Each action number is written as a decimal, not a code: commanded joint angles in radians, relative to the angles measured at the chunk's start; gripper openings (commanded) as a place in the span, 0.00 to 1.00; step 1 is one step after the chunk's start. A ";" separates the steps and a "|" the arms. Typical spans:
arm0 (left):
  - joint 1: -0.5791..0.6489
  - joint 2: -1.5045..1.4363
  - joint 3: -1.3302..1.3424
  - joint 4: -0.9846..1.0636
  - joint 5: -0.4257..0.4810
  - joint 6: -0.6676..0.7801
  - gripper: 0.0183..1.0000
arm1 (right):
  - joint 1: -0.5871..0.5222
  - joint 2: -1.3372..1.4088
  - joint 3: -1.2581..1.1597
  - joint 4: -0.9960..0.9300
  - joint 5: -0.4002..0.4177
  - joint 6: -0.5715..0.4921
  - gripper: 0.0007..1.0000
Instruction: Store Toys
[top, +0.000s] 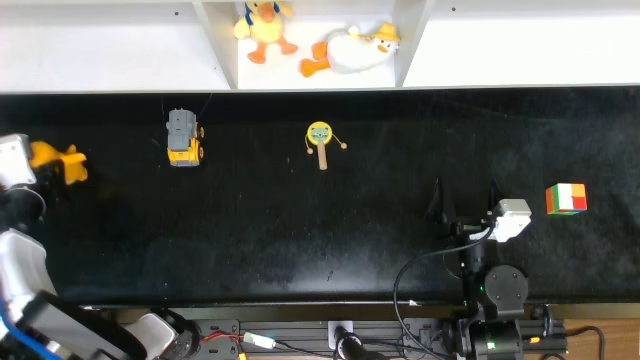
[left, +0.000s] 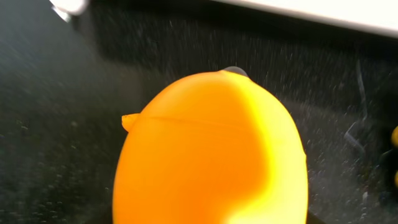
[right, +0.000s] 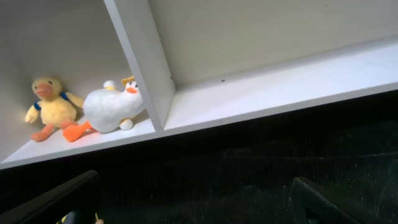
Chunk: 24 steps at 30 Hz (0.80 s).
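The left gripper (top: 38, 168) is clamped on an orange toy (top: 62, 160) at the far left of the surface (top: 300, 240). The right gripper (top: 465, 205) hangs wide open right of centre, with a colour cube (top: 566, 198) near it. A yellow plush duck (top: 265, 28) sits in the shelf (top: 100, 50) cubby.

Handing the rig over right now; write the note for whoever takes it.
Left tool: at the orange toy, far left of the table; grip unclear.
Right tool: open, empty, over the table's right side.
Done: yellow duck and white duck in the shelf's middle compartment.
Left to store: orange toy, plus truck, rattle and cube on the table.
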 joint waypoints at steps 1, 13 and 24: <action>-0.020 -0.097 0.084 -0.034 0.025 -0.109 0.36 | 0.005 -0.008 -0.014 0.006 0.008 -0.006 1.00; -0.225 -0.094 0.241 -0.083 -0.071 -0.152 0.30 | 0.005 -0.008 -0.014 0.006 0.008 -0.006 1.00; -0.322 0.128 0.439 -0.085 -0.108 -0.177 0.30 | 0.005 -0.008 -0.014 0.006 0.008 -0.006 1.00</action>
